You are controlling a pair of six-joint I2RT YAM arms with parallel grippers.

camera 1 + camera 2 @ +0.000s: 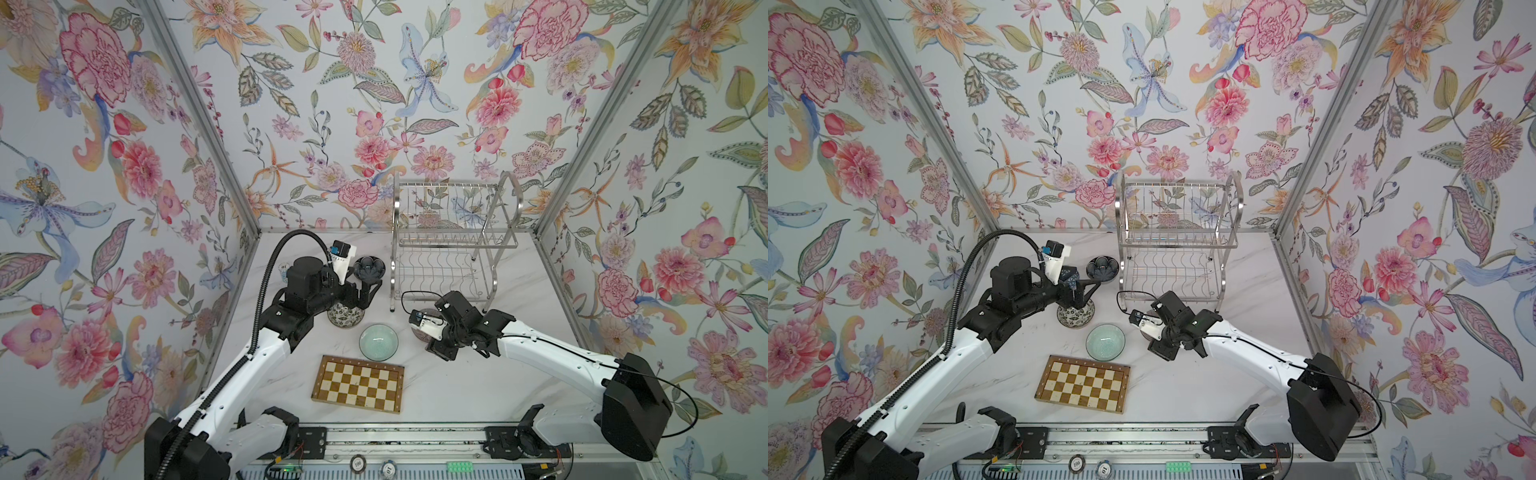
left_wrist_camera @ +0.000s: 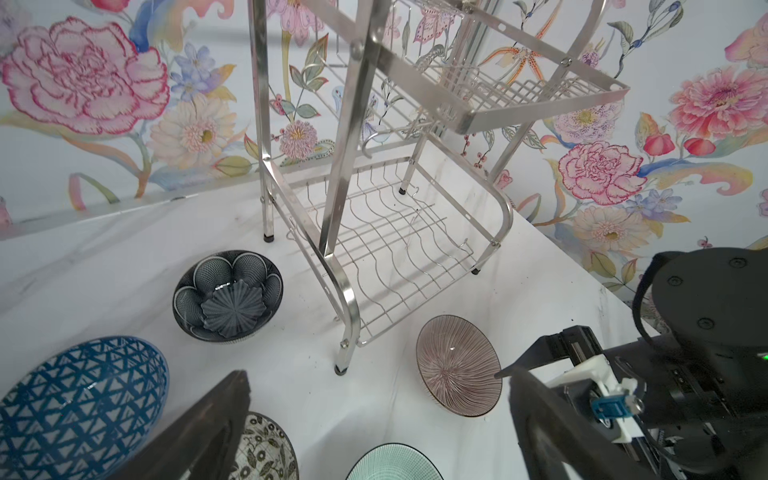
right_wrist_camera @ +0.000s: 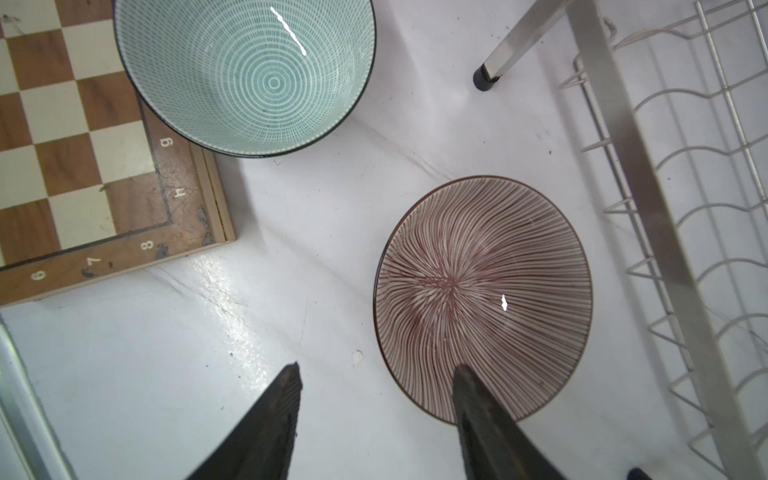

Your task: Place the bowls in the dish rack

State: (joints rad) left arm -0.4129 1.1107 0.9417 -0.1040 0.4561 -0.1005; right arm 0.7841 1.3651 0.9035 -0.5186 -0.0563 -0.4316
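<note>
Bowls [image 2: 227, 296], 5 in all, sit upright on the white marble table [image 1: 457, 395], all of them outside the dish rack [image 1: 451, 243]. The rack stands at upper centre-right in both top views.

Little writing can be read. In the right wrist view the checkered board [image 3: 83, 145] shows white border marks "6", "7", "8" and "g", "h". At the bottom edge of a top view, 2 round chips read "100" [image 1: 356, 461] and "10" [image 1: 388, 470].

The pink radial-lined bowl [image 3: 482, 299] lies just below the rack's lower left corner in the top views, mostly hidden there by the right wrist. The right gripper [image 3: 378, 366] is over it, jaws partly spread and pinching nothing. 1 finger reaches over the bowl's inside near the rim and the other is over bare table, so the rim lies between them. I cannot tell whether that finger touches the bowl. The pale green bowl [image 1: 378, 342] sits at frame centre, just above the board and left of this gripper, apart from it.

The left gripper [image 2: 374, 376], at centre-left in the top views, is spread wide and empty. The black-and-white floral bowl [image 1: 345, 319] lies directly beneath it. The blue lattice bowl [image 2: 79, 409] is beside 1 finger. The dark navy petal bowl [image 1: 368, 268] sits just above the gripper in the frame, near the rack's left side.
</note>
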